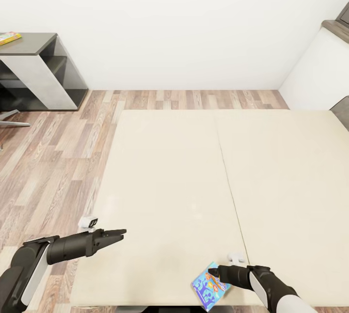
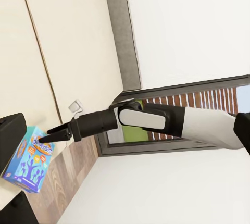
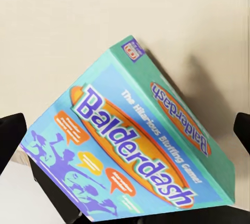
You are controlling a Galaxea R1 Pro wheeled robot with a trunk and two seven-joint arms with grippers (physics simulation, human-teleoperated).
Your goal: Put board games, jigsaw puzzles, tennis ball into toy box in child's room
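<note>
**Blue game box right at the near edge of the bed, right arm on it**

So the blue board game (image 1: 210,288) sat on the beige bed (image 1: 194,167), right at the near edge of the mattress, and it looked tilted rather than lying flat. You could read "Balderdash" on the lid in the right wrist view (image 3: 135,146).

The right gripper (image 1: 216,271) was right up against the box's upper edge. From the wrist camera its dark fingers (image 3: 10,135) stood wide apart on either side of the box, so those jaws were open and not clamped on anything.

The left gripper (image 1: 116,232) hung out over the bed's left side, near the edge by the wood floor (image 1: 53,157), well apart from the box. Its fingers looked spread apart, holding nothing.

Way off to the left by the wall was the dark grey counter (image 1: 29,43) with a flat colourful thing (image 1: 8,38) on top, too small to make out.
</note>
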